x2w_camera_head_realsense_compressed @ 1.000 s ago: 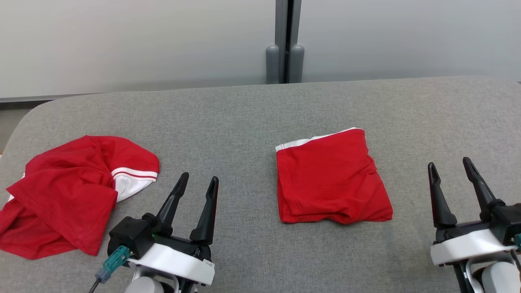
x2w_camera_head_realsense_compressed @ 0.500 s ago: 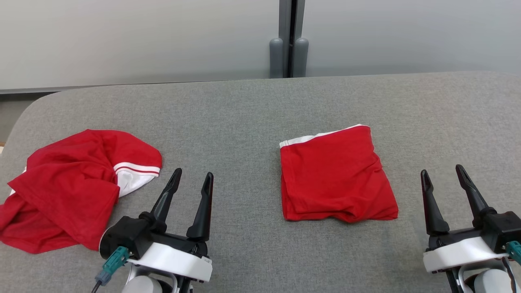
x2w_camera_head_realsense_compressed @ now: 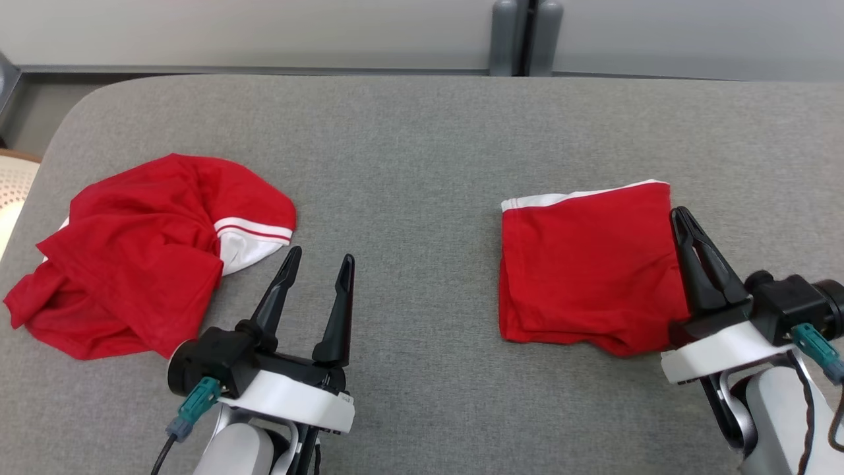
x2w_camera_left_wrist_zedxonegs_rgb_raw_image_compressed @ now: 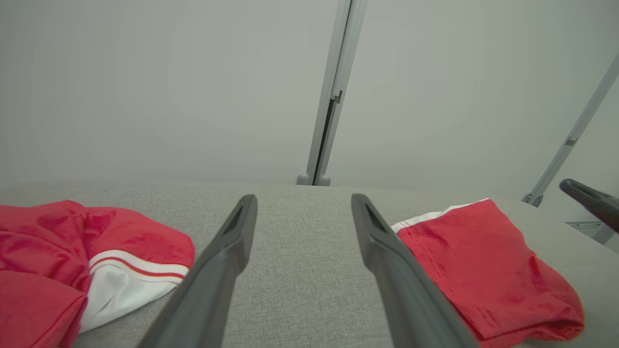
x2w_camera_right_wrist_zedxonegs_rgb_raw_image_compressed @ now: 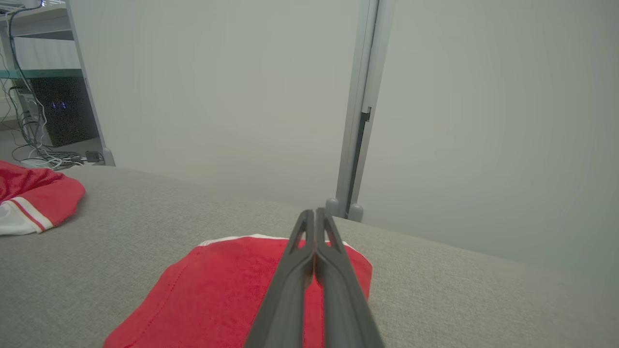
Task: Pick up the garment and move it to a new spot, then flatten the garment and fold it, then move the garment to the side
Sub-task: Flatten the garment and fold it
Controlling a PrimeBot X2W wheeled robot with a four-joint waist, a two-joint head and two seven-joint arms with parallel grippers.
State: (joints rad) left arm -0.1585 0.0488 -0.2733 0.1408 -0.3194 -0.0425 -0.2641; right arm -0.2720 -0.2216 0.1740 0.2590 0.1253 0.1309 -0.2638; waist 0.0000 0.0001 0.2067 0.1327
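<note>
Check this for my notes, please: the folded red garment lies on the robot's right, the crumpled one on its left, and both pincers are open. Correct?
Not quite: the right pincer is shut, its fingers pressed together over the folded garment, as the right wrist view shows. The left pincer is open, and the crumpled garment is on the left.

Surface [x2w_camera_head_realsense_compressed: 409, 145]: we find two garments lying on it, well apart.
Heaped garment [x2w_camera_head_realsense_compressed: 145, 257]: it lies on the left, near the surface's left edge.
Folded garment [x2w_camera_head_realsense_compressed: 587, 264]: it lies on the right half.
Left claw [x2w_camera_head_realsense_compressed: 321, 254]: we place it between the garments, just right of the heaped one.
Right claw [x2w_camera_head_realsense_compressed: 680, 212]: its tips are over the folded garment's right edge; we cannot tell contact.
Post [x2w_camera_head_realsense_compressed: 527, 36]: it stands behind the surface's far edge.
</note>
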